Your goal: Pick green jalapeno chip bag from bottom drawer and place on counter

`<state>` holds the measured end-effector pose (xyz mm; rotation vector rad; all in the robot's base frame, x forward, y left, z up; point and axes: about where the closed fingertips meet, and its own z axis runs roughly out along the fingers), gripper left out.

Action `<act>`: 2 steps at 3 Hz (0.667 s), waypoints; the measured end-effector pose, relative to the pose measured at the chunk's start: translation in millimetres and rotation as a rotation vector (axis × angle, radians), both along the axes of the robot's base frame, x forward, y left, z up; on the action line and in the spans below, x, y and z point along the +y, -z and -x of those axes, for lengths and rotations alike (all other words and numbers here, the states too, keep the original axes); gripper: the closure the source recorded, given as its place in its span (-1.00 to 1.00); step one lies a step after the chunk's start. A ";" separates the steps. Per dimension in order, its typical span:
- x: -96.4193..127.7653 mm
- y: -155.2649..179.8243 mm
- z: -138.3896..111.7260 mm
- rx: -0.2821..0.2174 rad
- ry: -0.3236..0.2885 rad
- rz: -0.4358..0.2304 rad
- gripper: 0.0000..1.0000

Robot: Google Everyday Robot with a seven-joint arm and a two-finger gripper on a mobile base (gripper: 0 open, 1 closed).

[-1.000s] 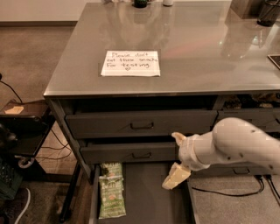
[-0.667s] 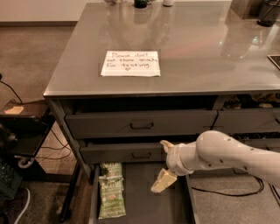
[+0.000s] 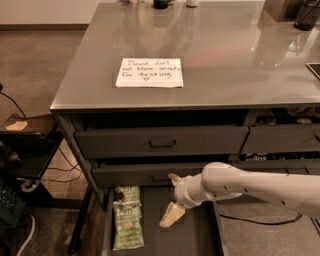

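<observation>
The gripper (image 3: pixel 173 198) hovers over the drawer (image 3: pixel 197 239), fingers spread and empty, beside the bag (image 3: pixel 127 221); presumably staging a grasp.

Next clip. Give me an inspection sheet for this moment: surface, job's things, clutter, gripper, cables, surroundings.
Surface: counter, glossy grey, bearing a white handwritten note.
Job's things: green jalapeno chip bag lies flat at the left of the open bottom drawer; not yet grasped.
Clutter: what looks like a paler green bag just behind it; dark items along the counter's far edge.
Grippers: gripper over the drawer floor, right of the chip bag and apart from it, jaws open, empty.
Cables: black cable at left; another cable below the arm at right.
Surroundings: upper drawers with pull handles, ajar; black stand at left; carpet.
</observation>
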<state>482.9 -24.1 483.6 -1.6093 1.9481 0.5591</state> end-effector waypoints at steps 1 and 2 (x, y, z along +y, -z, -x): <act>3.8 8.3 3.2 0.016 -0.007 -0.004 -1.00; 2.5 25.7 6.4 0.018 -0.021 0.011 -1.00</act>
